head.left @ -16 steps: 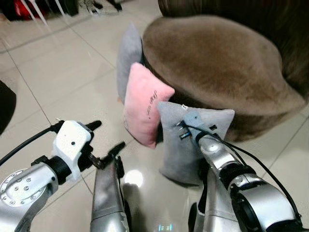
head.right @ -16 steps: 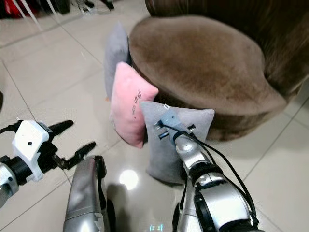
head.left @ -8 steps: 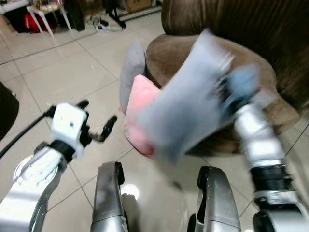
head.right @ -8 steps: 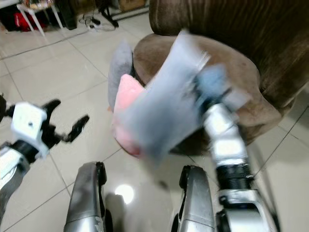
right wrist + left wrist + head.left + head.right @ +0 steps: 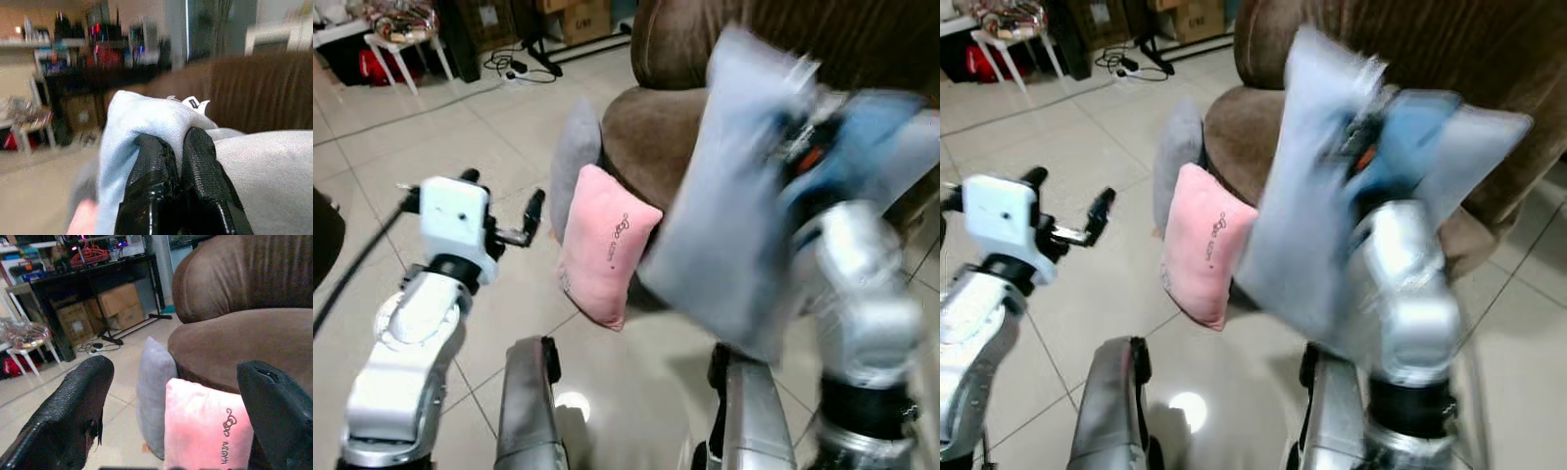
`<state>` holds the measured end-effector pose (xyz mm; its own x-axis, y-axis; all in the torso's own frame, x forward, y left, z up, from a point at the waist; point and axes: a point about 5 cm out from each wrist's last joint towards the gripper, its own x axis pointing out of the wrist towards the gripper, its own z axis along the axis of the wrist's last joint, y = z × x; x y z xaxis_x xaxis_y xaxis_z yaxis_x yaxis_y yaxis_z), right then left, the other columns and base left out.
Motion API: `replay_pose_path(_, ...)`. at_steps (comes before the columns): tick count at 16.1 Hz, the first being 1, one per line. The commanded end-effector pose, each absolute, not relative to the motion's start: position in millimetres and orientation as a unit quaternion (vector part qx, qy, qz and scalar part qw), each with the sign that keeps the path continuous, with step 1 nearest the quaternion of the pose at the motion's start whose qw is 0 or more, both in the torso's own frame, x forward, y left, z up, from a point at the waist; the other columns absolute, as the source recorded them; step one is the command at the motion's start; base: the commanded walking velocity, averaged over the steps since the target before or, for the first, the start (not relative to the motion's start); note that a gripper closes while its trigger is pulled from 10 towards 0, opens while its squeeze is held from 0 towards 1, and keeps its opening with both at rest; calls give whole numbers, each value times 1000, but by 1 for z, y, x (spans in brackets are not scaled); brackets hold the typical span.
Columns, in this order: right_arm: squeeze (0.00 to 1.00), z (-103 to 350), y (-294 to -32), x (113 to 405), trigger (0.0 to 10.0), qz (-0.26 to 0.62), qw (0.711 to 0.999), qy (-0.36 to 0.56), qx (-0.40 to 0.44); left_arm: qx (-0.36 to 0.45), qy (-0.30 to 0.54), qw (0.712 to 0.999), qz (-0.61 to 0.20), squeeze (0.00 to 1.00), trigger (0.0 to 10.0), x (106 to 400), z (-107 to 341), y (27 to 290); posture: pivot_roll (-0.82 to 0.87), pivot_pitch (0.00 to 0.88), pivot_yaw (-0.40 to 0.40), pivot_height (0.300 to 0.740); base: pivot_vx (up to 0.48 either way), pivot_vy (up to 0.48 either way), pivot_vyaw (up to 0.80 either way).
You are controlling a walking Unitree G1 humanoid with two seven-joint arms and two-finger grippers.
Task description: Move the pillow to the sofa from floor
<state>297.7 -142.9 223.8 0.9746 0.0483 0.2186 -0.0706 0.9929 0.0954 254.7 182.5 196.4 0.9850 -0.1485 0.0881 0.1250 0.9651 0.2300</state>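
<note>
Grey fabric bunches between the two black fingers [image 5: 161, 181] of the right tool [image 5: 178, 161], which is clenched on the top edge of the grey pillow [image 5: 724, 206]; a small white tag [image 5: 194, 103] sticks up just beyond the pinch. That pillow hangs in the air from the raised right arm, clear of the tiled floor [image 5: 440, 166] and in front of the brown sofa [image 5: 651, 127], its lower corner dangling over the floor; it is blurred in both eye views. Two more pillows stand on the floor against the sofa's rounded front edge: a pink pillow [image 5: 602, 245] with small dark lettering on its face, leaning on the seat, and behind it a second grey pillow [image 5: 576, 147] standing upright and touching the sofa too. The left tool [image 5: 504, 211] is held out over the floor, near the pink pillow but apart from it, with its fingers [image 5: 68, 416] spread wide and nothing between them; in the left wrist view the pink pillow and the second grey pillow sit in the gap between those fingers. At the far side of the room a dark desk [image 5: 93, 279] stands over cardboard boxes [image 5: 117, 298], with cables [image 5: 514, 64] lying on the floor and a small white stool [image 5: 396, 44] beside them.
</note>
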Motion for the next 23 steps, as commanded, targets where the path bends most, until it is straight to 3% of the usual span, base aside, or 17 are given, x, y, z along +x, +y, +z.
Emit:
replay_pose_path(1, 0, 236, -136, 296, 10000, 38, 988, -138, 49, 124, -53, 989, -58, 0, 10000, 255, 195, 184, -8, 0, 22, 500, 0, 0, 0)
replay_pose_path(16, 0, 222, -139, 285, 10000, 16, 997, -70, 34, 133, -46, 989, -48, 0, 10000, 268, 185, 181, -32, 0, 17, 650, 0, 0, 0)
replay_pose_path(23, 0, 218, -138, 279, 10000, 17, 998, -59, 27, 96, -22, 995, -30, 0, 10000, 258, 176, 181, -20, 0, 28, 720, 0, 0, 0)
